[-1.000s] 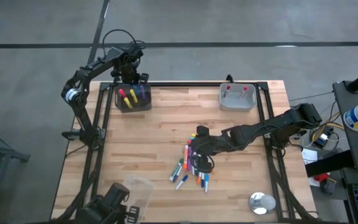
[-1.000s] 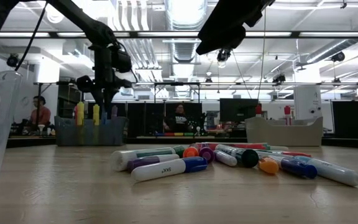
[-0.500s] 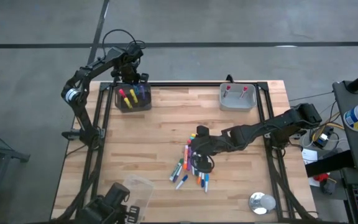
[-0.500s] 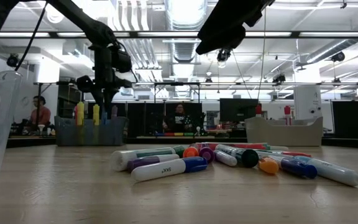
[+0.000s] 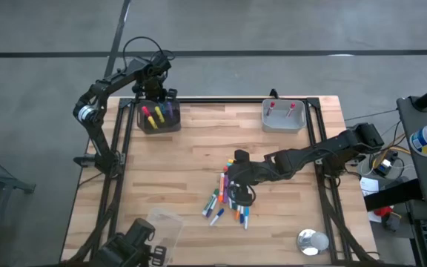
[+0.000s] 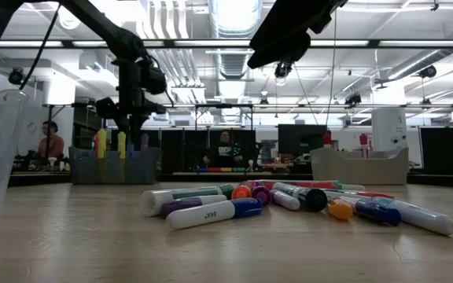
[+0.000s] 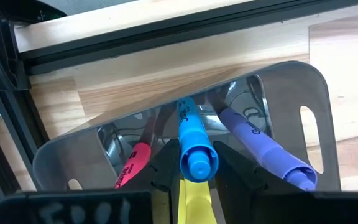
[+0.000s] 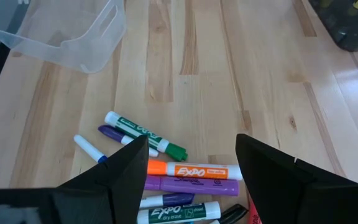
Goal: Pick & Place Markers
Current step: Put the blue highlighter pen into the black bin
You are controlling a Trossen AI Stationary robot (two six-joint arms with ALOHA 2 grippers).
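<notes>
The left jaws [image 7: 191,177] are closed on a blue capped marker pen [image 7: 193,144] and hold it over the dark translucent plastic bin [image 5: 159,117] at the far left corner of the pale wooden plank surface [image 5: 199,159]; only the left wrist view shows this grip, with a pink marker [image 7: 133,163] lying in the bin to one side of the jaws, a purple marker [image 7: 263,148] to the other, and a yellow one [image 7: 194,202] just under the blue; the high view gives merely coloured streaks in that bin, and the low view shows the markers standing up in it beneath the left arm.

The right jaws [image 8: 191,171] stand partly open with nothing in them, hovering over the loose heap of mixed-colour capped markers [image 5: 228,199] near the middle of the surface; the right wrist view alone shows an orange marker [image 8: 194,170] and a purple one lying directly between the jaws, a green-capped white marker [image 8: 145,134] just beyond them, and a clear plastic tub [image 8: 61,28] farther off; the high view adds a grey rectangular tray [image 5: 283,117] at the far right corner.
</notes>
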